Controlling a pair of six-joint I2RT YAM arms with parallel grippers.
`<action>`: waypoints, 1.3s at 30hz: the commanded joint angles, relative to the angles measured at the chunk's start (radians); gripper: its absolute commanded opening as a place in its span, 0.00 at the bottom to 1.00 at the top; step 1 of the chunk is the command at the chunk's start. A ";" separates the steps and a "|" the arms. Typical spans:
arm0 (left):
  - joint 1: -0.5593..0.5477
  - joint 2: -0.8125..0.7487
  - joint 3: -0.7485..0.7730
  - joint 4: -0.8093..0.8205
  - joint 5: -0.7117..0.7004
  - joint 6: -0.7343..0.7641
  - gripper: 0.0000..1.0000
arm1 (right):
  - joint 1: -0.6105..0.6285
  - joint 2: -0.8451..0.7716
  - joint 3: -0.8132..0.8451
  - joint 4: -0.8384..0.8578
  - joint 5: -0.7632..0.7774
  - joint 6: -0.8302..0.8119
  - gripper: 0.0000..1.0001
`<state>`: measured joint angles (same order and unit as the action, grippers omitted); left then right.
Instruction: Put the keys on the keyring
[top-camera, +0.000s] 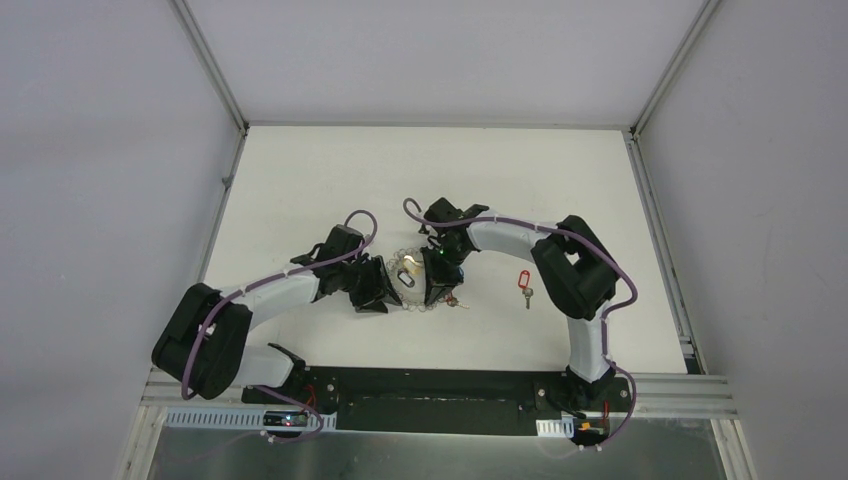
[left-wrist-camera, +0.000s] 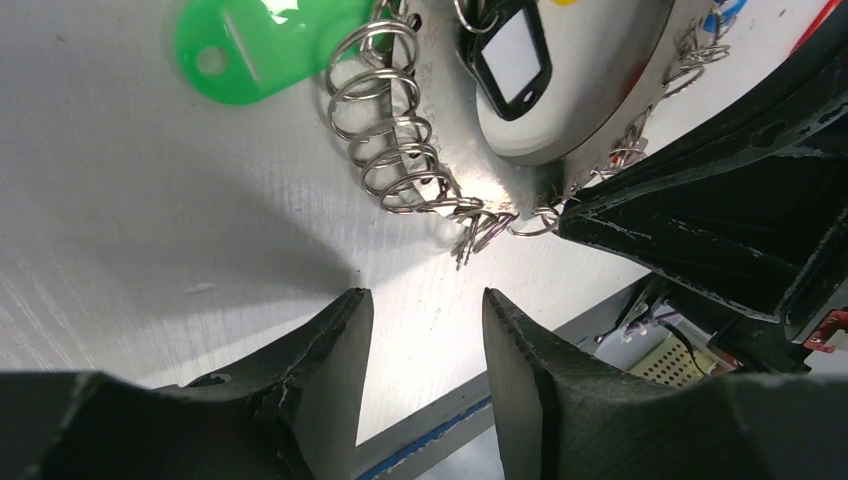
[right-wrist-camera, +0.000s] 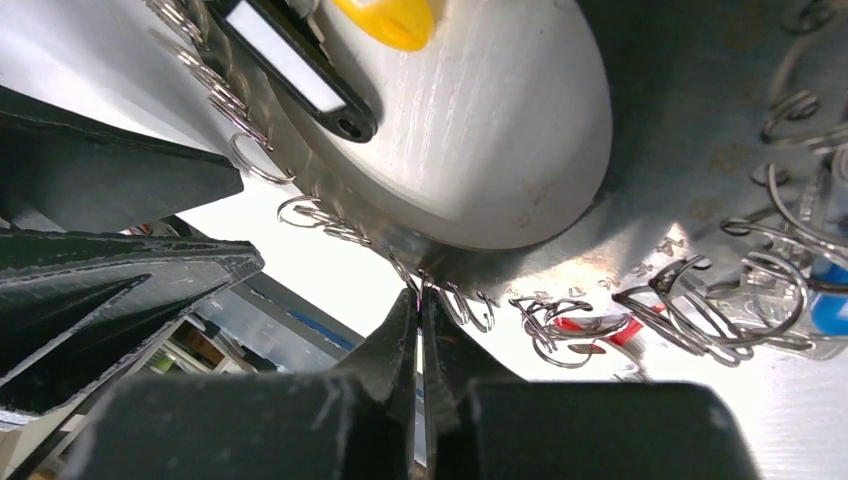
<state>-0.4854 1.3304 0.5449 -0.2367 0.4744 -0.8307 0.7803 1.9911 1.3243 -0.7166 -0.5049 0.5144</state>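
Lying apart: one key (top-camera: 522, 282); one keyring (right-wrist-camera: 700, 120)

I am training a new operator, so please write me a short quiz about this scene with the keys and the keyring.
1. True or false: the left claw is shut.
2. In the top view, one key lies alone to the right of the keyring. Its tag is: A green, B red, C yellow.
3. Fill in: the right claw, at the keyring's rim, is ___.
Key: 1 false, its jaws stand apart; 2 B; 3 shut.
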 joint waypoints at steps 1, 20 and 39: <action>-0.010 -0.070 -0.001 0.007 -0.024 0.012 0.46 | 0.011 -0.084 0.053 -0.054 0.030 -0.081 0.00; -0.010 -0.523 0.085 -0.089 -0.029 0.199 0.48 | 0.018 -0.354 0.062 -0.065 -0.056 -0.351 0.00; -0.031 -0.599 0.149 0.387 0.383 0.455 0.51 | 0.018 -0.917 -0.351 0.611 -0.232 -0.623 0.00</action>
<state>-0.4915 0.7219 0.6758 -0.0635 0.7605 -0.4339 0.7956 1.1526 1.0027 -0.3683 -0.6125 -0.0090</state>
